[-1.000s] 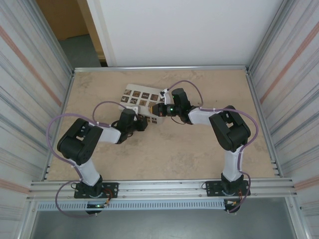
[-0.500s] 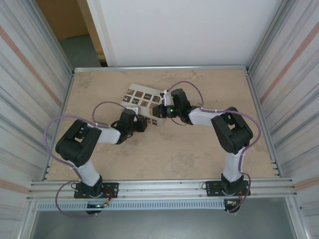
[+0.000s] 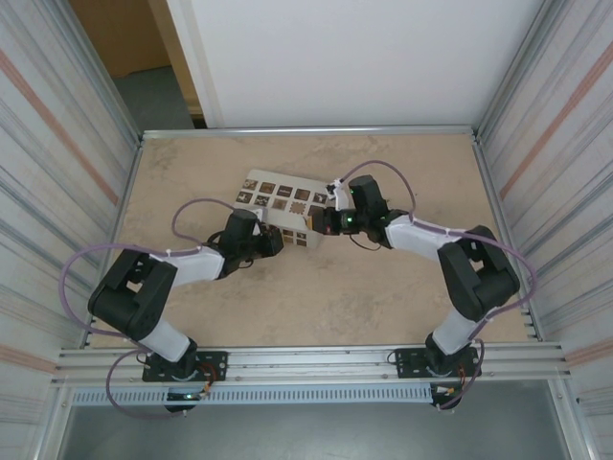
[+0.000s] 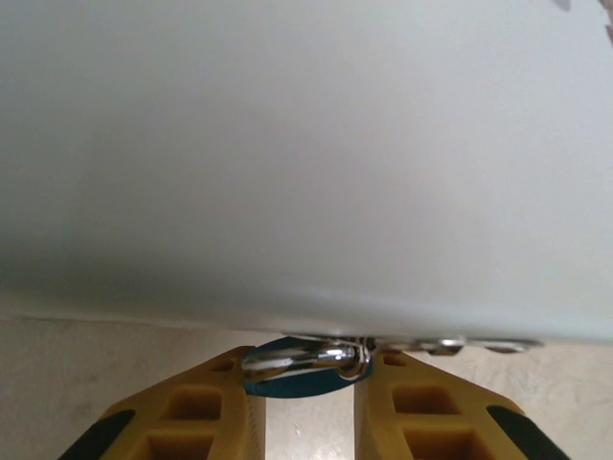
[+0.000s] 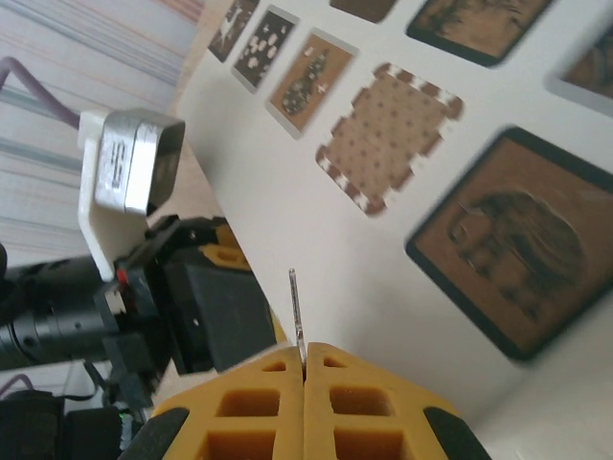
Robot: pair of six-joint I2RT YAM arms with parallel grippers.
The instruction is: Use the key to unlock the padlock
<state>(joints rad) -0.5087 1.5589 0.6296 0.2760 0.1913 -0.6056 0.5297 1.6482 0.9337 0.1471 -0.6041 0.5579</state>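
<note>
Left wrist cam: the padlock [image 4: 299,383] sits right at the tips of the left gripper [image 4: 308,372], pinched btwn its 2 yellow fingers [image 4: 196,422]. Its blue body is low in the gap, and its shiny grey shackle [image 4: 305,359] lies across the top, touching both inner finger edges. The padlock is pressed up against the base of the white box [image 4: 306,144], whose side wall rises just beyond it. A few small silvery bits [image 4: 450,342] lie along the box's bottom edge, just right of the shackle; too blurred to tell what they are.

Right wrist cam: the right gripper [image 5: 305,369] has its 2 fingers [image 5: 254,407] pressed together on the key [image 5: 296,305]. It shows as a thin pale metal sliver seen edge-on, sticking straight out from the seam btwn the tips. The key's free end points along the box [image 5: 383,249] edge, w/ the black-and-yellow left gripper [image 5: 206,311] just to its left.

Top cam: both grippers meet at the near edge of the box [image 3: 278,196] on the table [image 3: 383,297], the left gripper [image 3: 271,240] at its near-left side and the right gripper [image 3: 318,222] at its right end, near each other but apart. The padlock and key are too small to make out here.
</note>
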